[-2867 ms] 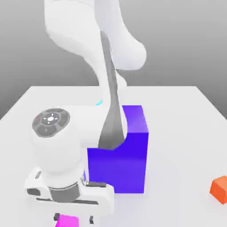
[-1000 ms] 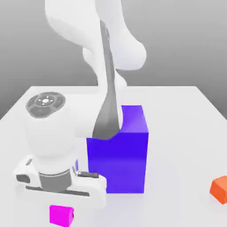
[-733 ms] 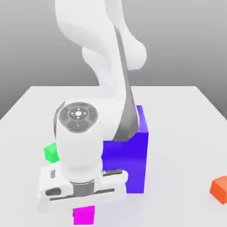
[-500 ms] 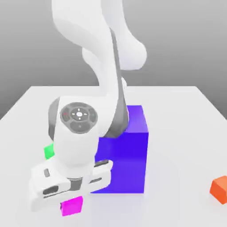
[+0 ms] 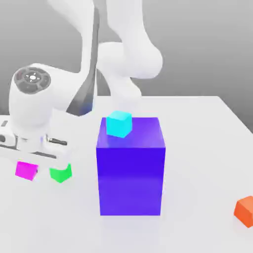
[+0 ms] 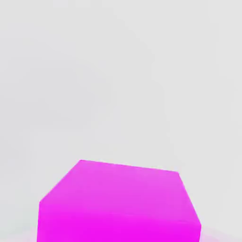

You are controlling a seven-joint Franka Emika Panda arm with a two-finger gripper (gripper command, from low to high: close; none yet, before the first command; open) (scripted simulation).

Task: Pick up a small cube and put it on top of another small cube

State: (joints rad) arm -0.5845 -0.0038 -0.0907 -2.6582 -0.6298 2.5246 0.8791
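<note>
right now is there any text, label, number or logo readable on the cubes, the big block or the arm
None: no words, numbers or brand marks can be read.
magenta cube: plain faces.
green cube: plain.
cyan cube: plain.
blue block: plain.
orange cube: plain.
Round grey cap on the arm: raised button-like marks, no legible characters.

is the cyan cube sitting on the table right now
No, the cyan cube sits on top of the big blue block, near its back corner on the exterior view's left, well above the white table.
</note>
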